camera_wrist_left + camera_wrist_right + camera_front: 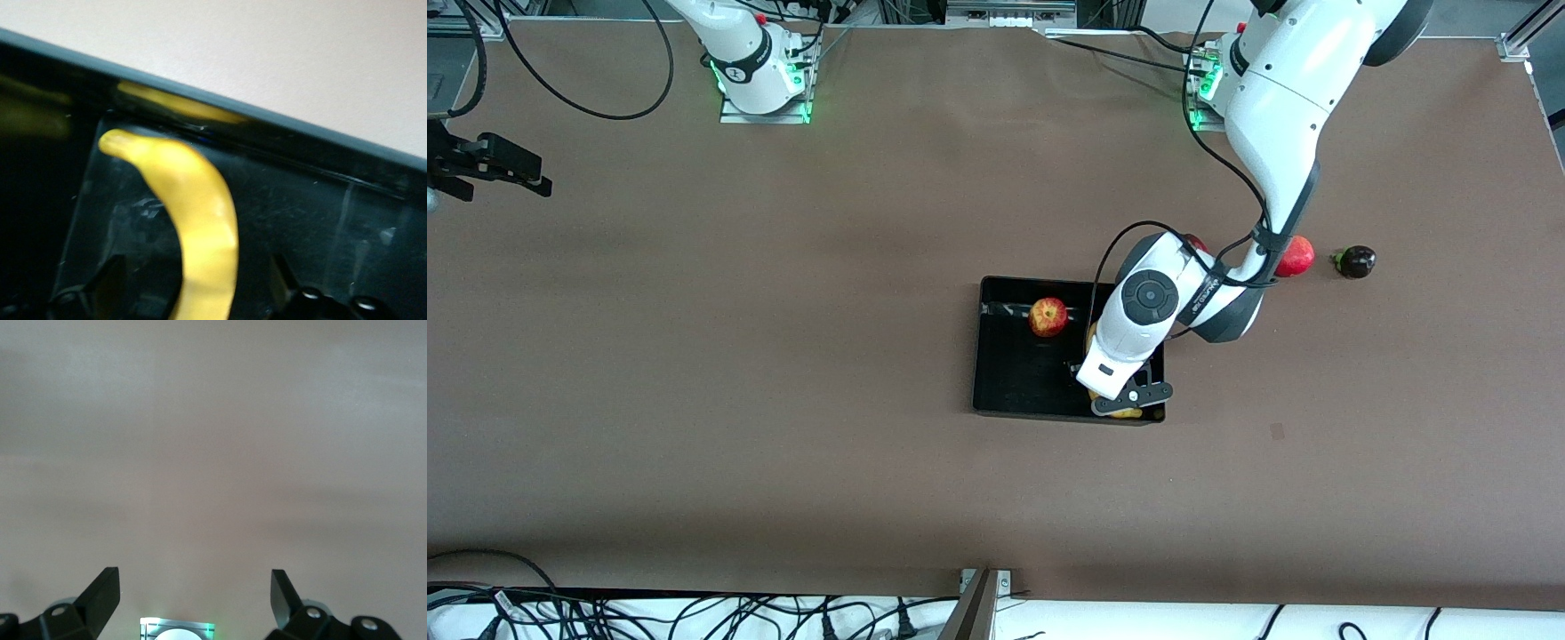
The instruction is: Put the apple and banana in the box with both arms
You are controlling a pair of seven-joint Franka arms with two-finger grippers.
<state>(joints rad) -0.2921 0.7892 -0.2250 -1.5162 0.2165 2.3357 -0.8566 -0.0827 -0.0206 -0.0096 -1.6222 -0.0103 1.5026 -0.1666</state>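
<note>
Left gripper point(193, 293) is down in the box point(996, 356), at the corner toward the left arm's end and nearest the front camera. Fingers point(107, 280) spread wide; the banana point(193, 220) lies between them with gaps on both sides, so nothing is clamped. Looks released onto the box floor, tip close to the wall.

Right gripper point(193, 593) is parked at the right arm's end of the table, up over bare tabletop, fingers apart, empty. That arm waits.

The apple point(1048, 316) sits in the box too, near the wall farthest from the front camera, well apart from the banana. Both fruits in; task looks essentially done.

Handling, my read:
- Banana: light, soft, bruises easily, skin a bit slick. Grip mid-length across the narrow width, low force.
- Apple: firm, round, rolls. Grip across the widest part, centred.

A red fruit point(1296, 257) and a dark round one point(1356, 261) lie on the table beside the left arm, outside the box. Leave them.

No labels, brands or readable writing anywhere but on the left arm's dark band.
</note>
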